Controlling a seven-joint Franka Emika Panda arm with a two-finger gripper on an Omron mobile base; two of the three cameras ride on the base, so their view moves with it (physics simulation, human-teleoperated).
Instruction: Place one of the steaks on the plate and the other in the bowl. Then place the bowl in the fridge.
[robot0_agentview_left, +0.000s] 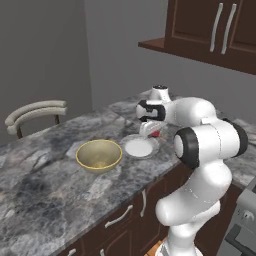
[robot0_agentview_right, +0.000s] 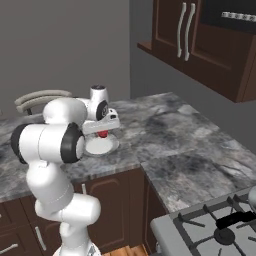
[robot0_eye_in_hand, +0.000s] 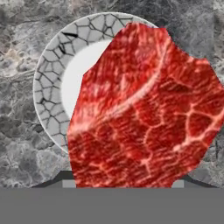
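bowl empty; steak held over plate.

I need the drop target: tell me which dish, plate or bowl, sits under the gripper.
The plate, white with a grey cracked-pattern rim, lies below the gripper and its steak; the yellowish bowl stands beside it, apart.

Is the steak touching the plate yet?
Cannot tell. In the hand view the steak overlaps the plate, but from above no gap or contact shows. In the left base view the claw hides the steak's underside.

Marbled raw steak, plate (crackle-glazed rim), veined stone counter, glossy bowl
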